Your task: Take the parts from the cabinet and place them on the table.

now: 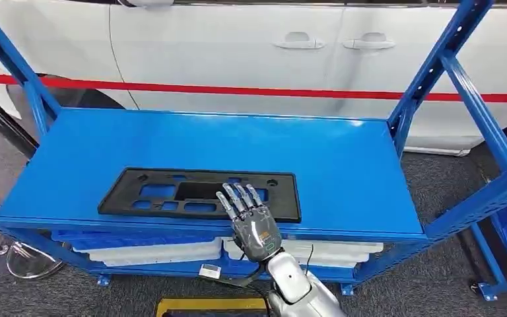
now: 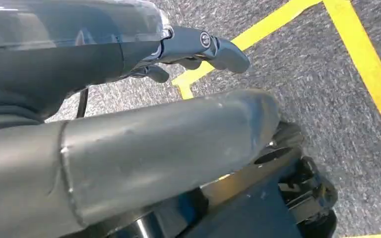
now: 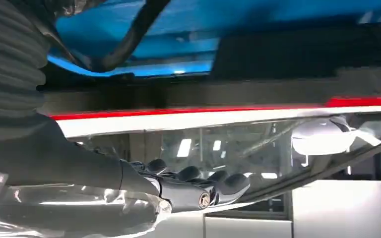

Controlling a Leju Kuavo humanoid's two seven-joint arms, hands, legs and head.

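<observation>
A flat black plastic part (image 1: 171, 191) with several cut-outs lies on the top blue shelf (image 1: 343, 165) of the cabinet, near its front edge. My right hand (image 1: 251, 221) is raised in front of the part's near right portion, fingers stretched out and apart, holding nothing. The fingertips overlap the middle of the part in the head view; contact cannot be told. In the right wrist view the right hand (image 3: 188, 188) is extended with the black part (image 3: 302, 49) and blue shelf (image 3: 178, 29) beyond it. My left hand (image 2: 193, 44) hangs over the grey floor, empty, fingers loosely apart.
Blue slanted uprights (image 1: 436, 72) frame the cabinet on both sides. White bins (image 1: 158, 251) sit on the lower shelf. A white car (image 1: 237, 53) with a red stripe stands close behind. Yellow floor lines (image 2: 357, 59) mark the grey carpet.
</observation>
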